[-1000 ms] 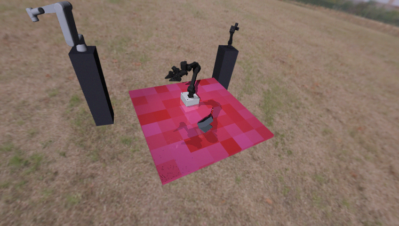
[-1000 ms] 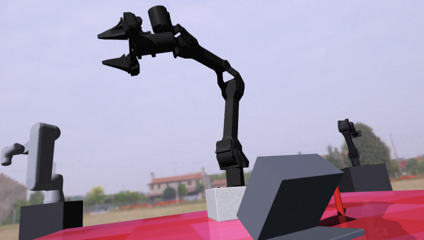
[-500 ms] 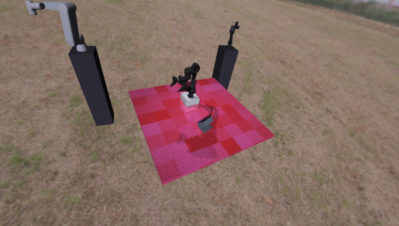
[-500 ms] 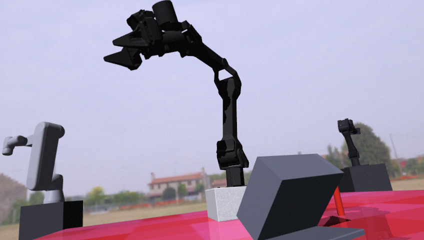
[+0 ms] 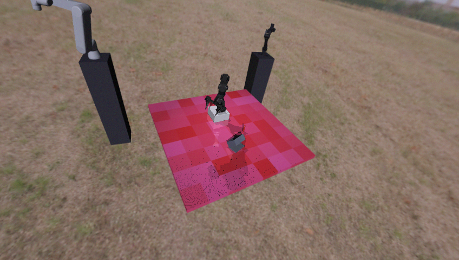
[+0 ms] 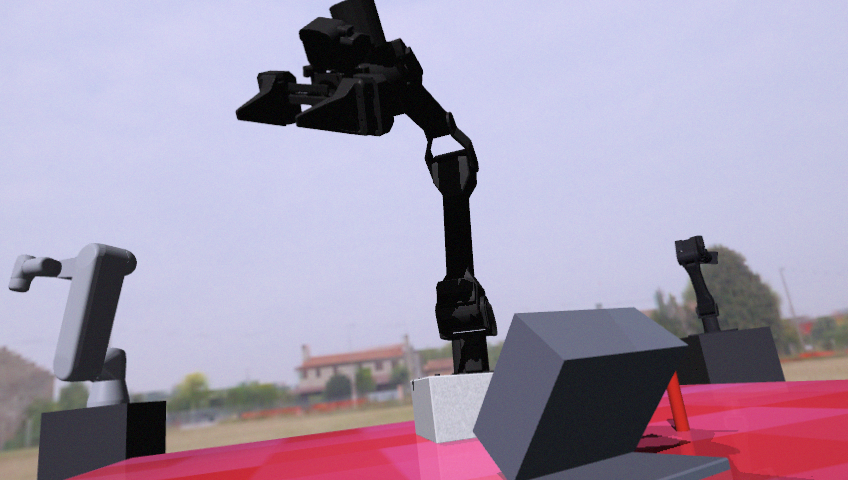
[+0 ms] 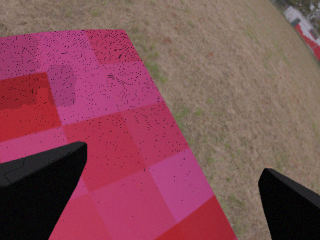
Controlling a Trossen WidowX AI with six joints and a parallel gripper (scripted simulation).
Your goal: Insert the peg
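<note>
A slim red peg [image 5: 243, 128] [image 6: 678, 404] stands upright on the table just beside the block with the sloped panel. The grey block [image 5: 236, 140] [image 6: 606, 398] leans over a flat grey foot. Its hole is not visible in either the top or the exterior view, so the hole's shape cannot be told. My black gripper [image 5: 211, 111] [image 6: 267, 117] [image 7: 175, 158] is open with nothing between its fingers. It is high in the air, left of the block and peg in the exterior view. The wrist view shows neither peg nor block.
The table [image 5: 180, 121] [image 6: 238, 457] [image 7: 105, 155] is a pink and red checkered square. My arm stands on a white base [image 5: 220, 116] [image 6: 446, 413]. Beyond the table are a grey arm [image 5: 82, 28] [image 6: 89, 321] and a smaller black arm [image 5: 266, 38] [image 6: 697, 285], each on a dark pillar.
</note>
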